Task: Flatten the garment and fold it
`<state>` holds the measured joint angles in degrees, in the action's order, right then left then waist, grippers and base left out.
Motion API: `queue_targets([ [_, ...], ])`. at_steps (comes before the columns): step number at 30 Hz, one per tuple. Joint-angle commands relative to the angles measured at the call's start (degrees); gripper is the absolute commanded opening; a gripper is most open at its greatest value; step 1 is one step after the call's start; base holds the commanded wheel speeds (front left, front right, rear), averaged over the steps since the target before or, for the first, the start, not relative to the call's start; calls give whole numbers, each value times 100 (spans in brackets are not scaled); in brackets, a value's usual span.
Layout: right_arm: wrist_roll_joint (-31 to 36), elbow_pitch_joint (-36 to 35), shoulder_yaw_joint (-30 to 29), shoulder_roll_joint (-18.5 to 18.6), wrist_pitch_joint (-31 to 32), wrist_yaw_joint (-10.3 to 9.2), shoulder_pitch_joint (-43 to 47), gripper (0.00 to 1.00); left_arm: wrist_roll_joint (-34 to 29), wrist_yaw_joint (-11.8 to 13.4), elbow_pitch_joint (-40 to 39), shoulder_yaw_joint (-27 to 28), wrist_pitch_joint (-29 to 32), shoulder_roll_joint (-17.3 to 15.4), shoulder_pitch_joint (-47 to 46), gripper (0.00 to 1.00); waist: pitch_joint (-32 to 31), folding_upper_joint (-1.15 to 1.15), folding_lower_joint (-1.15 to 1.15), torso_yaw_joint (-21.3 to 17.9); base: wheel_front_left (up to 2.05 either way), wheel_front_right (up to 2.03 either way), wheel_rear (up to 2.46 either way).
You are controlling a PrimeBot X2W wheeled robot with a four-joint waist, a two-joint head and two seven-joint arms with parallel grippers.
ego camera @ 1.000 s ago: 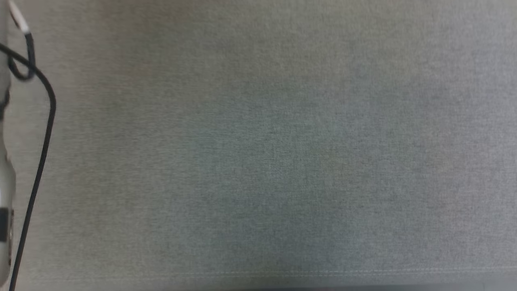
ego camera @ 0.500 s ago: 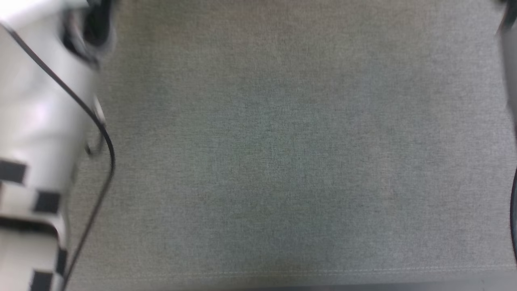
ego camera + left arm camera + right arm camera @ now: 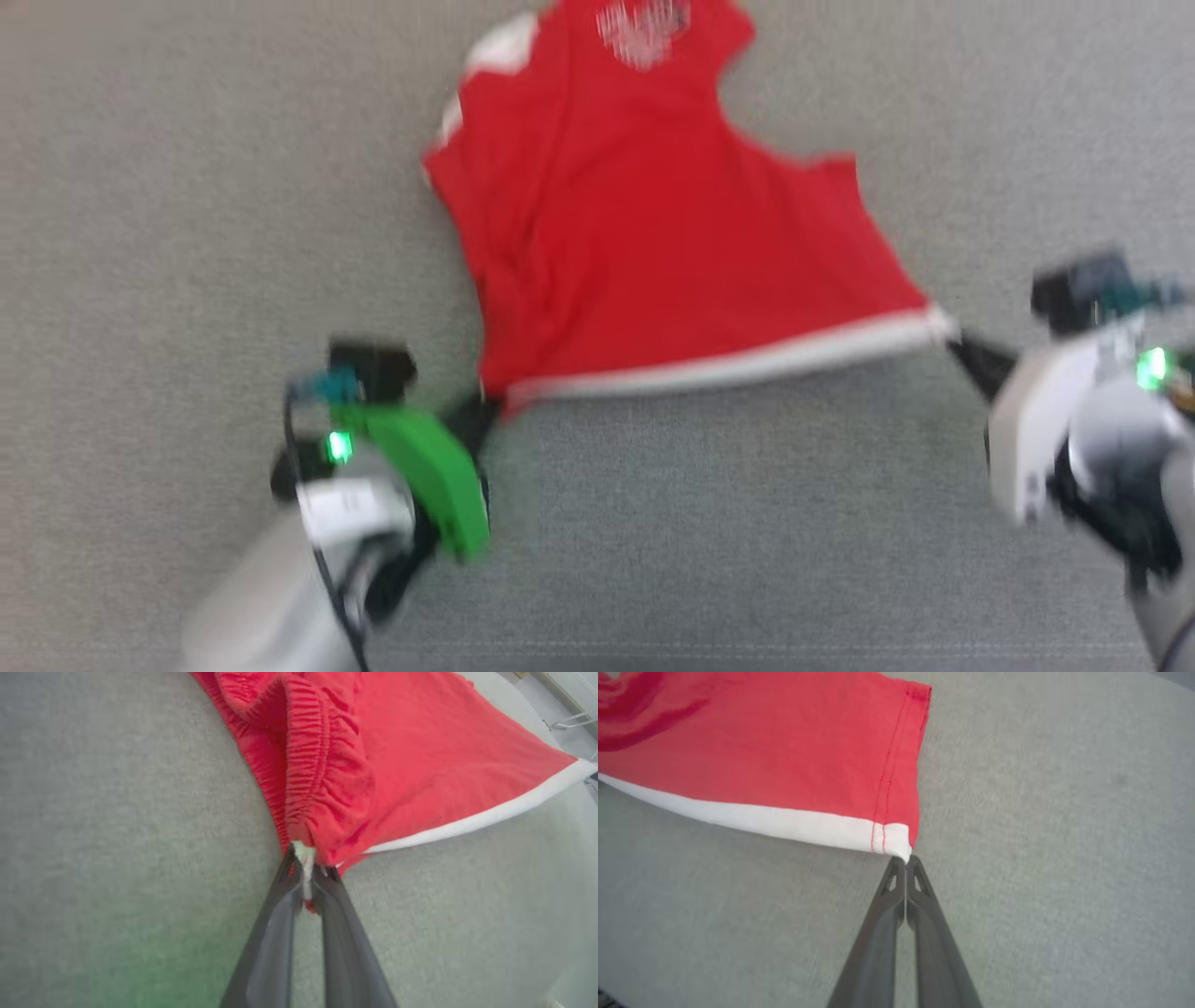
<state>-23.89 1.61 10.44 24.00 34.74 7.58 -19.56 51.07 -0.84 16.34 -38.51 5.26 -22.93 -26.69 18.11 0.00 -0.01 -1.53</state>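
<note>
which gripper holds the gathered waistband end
The left gripper: its corner of the garment is ruched elastic; the right gripper pinches a flat stitched hem corner.

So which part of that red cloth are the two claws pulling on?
On the grey surface lie red shorts. Along their near edge runs a white band, pulled taut between the left gripper and the right gripper, each shut on one end. It is the one long white strip; other white marks are small patches at the far end.

On surface [image 3: 187, 187]: garment [image 3: 653, 233], near edge spanning left hand [image 3: 485, 413] to right hand [image 3: 962, 351].
</note>
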Motion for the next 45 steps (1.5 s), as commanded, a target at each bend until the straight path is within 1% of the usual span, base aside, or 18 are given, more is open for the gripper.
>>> queue_targets([
  [1, 13, -263, -168, -95, 213, -9, 448, 0, 26, 115, -177, -80, 55, -112, 347, 0, -510, 0, 1, 50, 0, 0, 0],
  [2, 31, -433, -274, -152, 342, -9, 726, 0, 27, 198, -295, -126, 81, -156, 549, 0, -556, 0, 1, 45, 0, 0, 0],
  [6, 187, -1096, -685, -445, 908, -9, 1858, 0, 47, 690, -902, -209, 115, -370, 1405, 0, -730, 0, 1, 18, 0, 0, 0],
  [10, 304, -1666, -1066, -766, 1365, -9, 2700, 0, 140, 1117, -1574, -155, 47, -544, 2105, 0, -826, 0, 1, 60, 0, 0, 0],
  [12, 380, -1926, -1265, -903, 1552, -9, 3017, 0, 148, 1270, -1891, -174, 44, -628, 2381, 0, -863, 0, 1, 99, 0, 0, 0],
  [15, 485, -2299, -1533, -1107, 1530, -9, 3244, 0, 37, 1406, -2285, -228, -17, -696, 2561, 0, -893, 0, 1, 195, 0, 0, 0],
  [18, 575, -2548, -1600, -1198, 1331, -9, 3198, 0, -9, 1363, -2555, -272, -139, -508, 2459, 0, -903, 0, 1, 329, 0, 0, 0],
  [23, 772, -2523, -1450, -1028, 970, -9, 2564, 0, -121, 1278, -2500, -279, -195, -205, 1948, 0, -910, 0, 1, 521, 0, 0, 0],
  [29, 852, -1931, -1043, -715, 706, -9, 1345, 0, -136, 1226, -2132, -172, -209, 128, 1308, 0, -768, 0, 1, 792, 0, 0, 0],
  [34, 924, -1088, -821, -462, 436, -9, 147, 0, -107, 1205, -1653, -84, -235, 466, 785, 0, -477, 0, 1, 1095, 0, 0, 0],
  [40, 979, 107, -538, -303, 59, -9, -1142, 0, -94, 1208, -1044, 1, -365, 906, 236, 0, -60, 0, 1, 1420, 0, 0, 0],
  [45, 1004, 1048, -220, -195, -129, -9, -2084, 0, -125, 1332, -586, 90, -515, 1208, -104, 0, 346, 0, 1, 1639, 0, 0, 0],
])
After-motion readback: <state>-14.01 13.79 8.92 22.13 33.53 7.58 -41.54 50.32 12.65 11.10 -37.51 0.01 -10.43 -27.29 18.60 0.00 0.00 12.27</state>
